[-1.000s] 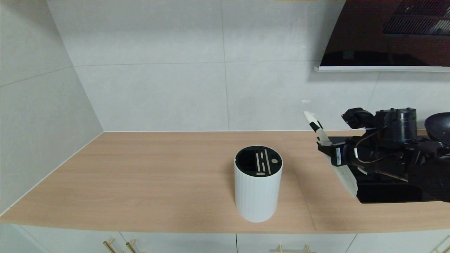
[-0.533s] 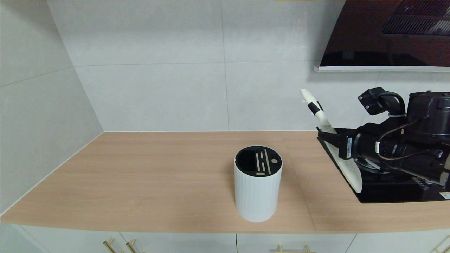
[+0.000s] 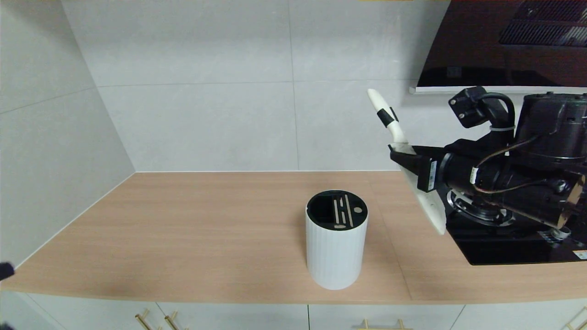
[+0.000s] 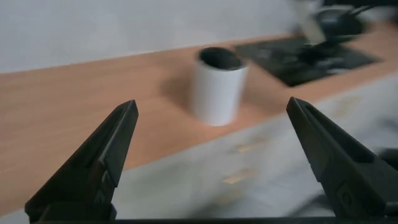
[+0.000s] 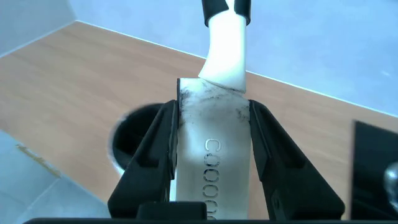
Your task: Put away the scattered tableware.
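Note:
A white ribbed utensil holder (image 3: 337, 247) with a black slotted top stands on the wooden counter (image 3: 206, 229). My right gripper (image 3: 414, 170) is shut on a white knife (image 3: 433, 208), held in the air to the right of the holder and higher than its top. The handle, with its black band, points up and left; the blade slants down. In the right wrist view the knife (image 5: 214, 149) sits between the fingers (image 5: 163, 134), with the holder (image 5: 127, 134) to the left, partly behind the left finger. My left gripper (image 4: 211, 109) is open and empty, out in front of the counter, facing the holder (image 4: 216, 87).
A black cooktop (image 3: 504, 247) lies on the counter's right end, under my right arm, below a dark range hood (image 3: 504, 46). Tiled walls close the back and left. Cabinet drawers with gold handles (image 3: 156, 321) run under the counter's front edge.
My right gripper has lifted the knife and carried it left, from over the cooktop toward the holder. A dark part has come into the head view's lower left edge.

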Robot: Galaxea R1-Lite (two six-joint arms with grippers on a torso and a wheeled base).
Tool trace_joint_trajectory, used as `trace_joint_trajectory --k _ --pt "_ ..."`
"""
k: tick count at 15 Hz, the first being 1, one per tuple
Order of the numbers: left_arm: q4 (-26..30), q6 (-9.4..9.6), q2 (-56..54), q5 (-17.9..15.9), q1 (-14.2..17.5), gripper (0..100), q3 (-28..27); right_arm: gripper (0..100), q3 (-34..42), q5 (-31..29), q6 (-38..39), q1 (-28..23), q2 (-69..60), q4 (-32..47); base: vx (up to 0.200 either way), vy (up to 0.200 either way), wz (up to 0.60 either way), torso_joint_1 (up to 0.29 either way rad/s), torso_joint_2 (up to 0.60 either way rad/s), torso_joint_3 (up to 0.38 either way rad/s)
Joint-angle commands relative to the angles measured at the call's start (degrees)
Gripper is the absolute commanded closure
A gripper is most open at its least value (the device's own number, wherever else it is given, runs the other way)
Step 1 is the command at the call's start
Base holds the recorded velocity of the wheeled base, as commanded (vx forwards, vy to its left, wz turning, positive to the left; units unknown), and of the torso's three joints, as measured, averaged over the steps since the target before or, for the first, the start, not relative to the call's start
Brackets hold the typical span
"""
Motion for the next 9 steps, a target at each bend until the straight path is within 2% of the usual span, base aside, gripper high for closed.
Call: trace_joint_trajectory --k 1,2,3,4,5,6,7,8,9 --pt "-9.9 -15.53 24.0 -4.6 -12.3 0 -10.1 100 -0.1 -2.0 0.0 4.3 1.4 0.1 0.000 0.000 0.00 0.000 0.00 0.000" --pt "-16.4 -20.27 27.8 -4.6 -14.9 0 -9.0 100 -0.1 -2.8 0.0 5.8 1.6 0.1 0.000 0.000 0.00 0.000 0.00 0.000" --pt "-27.0 -25.90 34.1 -4.0 -18.2 0 -7.2 100 -0.1 -4.3 0.4 8.1 1.7 0.1 0.000 0.000 0.00 0.000 0.00 0.000" --pt "-30.6 -27.66 36.1 -3.1 -18.6 0 -6.6 100 -0.1 -4.7 0.7 8.8 1.8 0.1 0.000 0.000 0.00 0.000 0.00 0.000" --pt "-40.2 -32.31 41.7 1.1 -19.7 0 -6.2 100 -0.1 -5.8 1.3 10.8 1.8 0.1 0.000 0.000 0.00 0.000 0.00 0.000" --pt "-40.6 -32.58 42.1 1.4 -19.8 0 -6.2 100 -0.1 -5.8 1.3 10.9 1.8 0.1 0.000 0.000 0.00 0.000 0.00 0.000" --pt "-49.6 -33.37 49.8 8.2 -22.3 0 -5.9 100 -0.2 -5.9 4.6 14.2 1.7 -0.2 0.000 0.000 0.00 0.000 0.00 0.000" --pt "-52.3 -33.28 52.2 10.3 -24.1 0 -5.9 100 -0.1 -6.0 5.5 15.3 1.7 -0.2 0.000 0.000 0.00 0.000 0.00 0.000" --pt "-55.6 -33.54 54.9 13.7 -27.2 0 -5.8 100 0.0 -6.9 5.5 16.4 1.8 -0.3 0.000 0.000 0.00 0.000 0.00 0.000"
